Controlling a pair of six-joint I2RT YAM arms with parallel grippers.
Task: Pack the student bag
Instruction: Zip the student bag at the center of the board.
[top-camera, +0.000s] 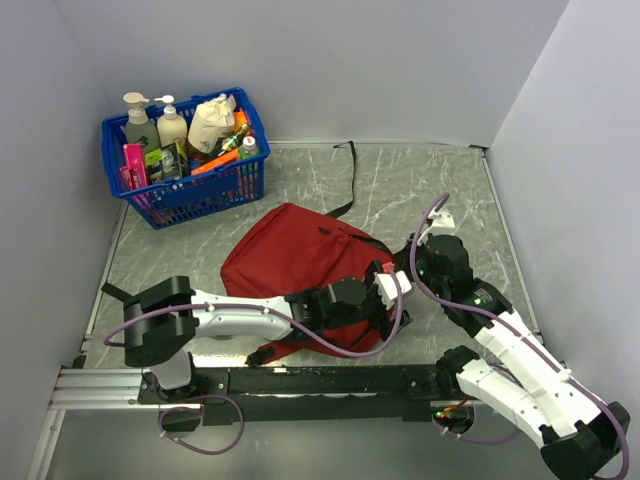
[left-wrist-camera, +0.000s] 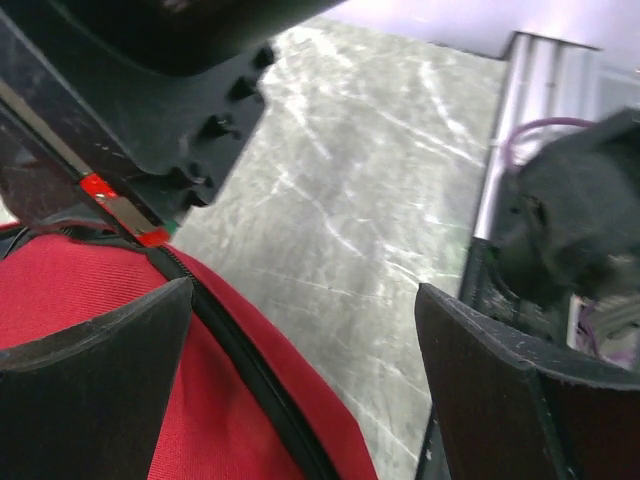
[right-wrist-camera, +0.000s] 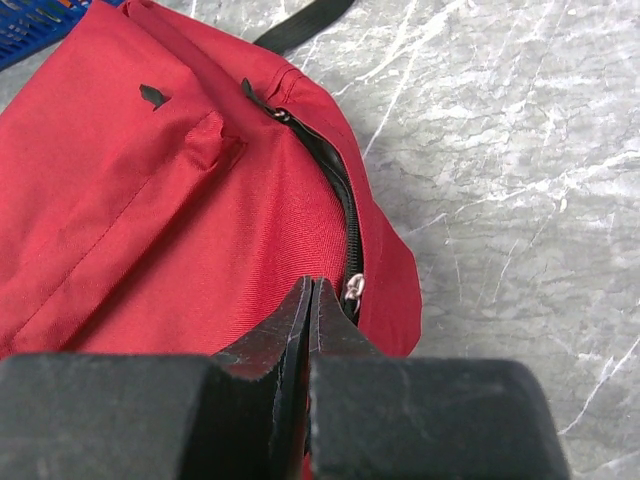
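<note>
Red fabric marks the student bag (top-camera: 290, 255), lying mid-table (top-camera: 420, 180) toward the near edge. Only the top view shows it whole, with a blue basket (top-camera: 200, 195) of bottles in the far-left corner. The left wrist view alone shows the left gripper (left-wrist-camera: 305, 290) spread wide and empty over the bag's zipped edge. The right wrist view alone shows the right gripper (right-wrist-camera: 312, 288) pressed shut, tips just beside the metal zipper pull (right-wrist-camera: 352, 290).
</note>
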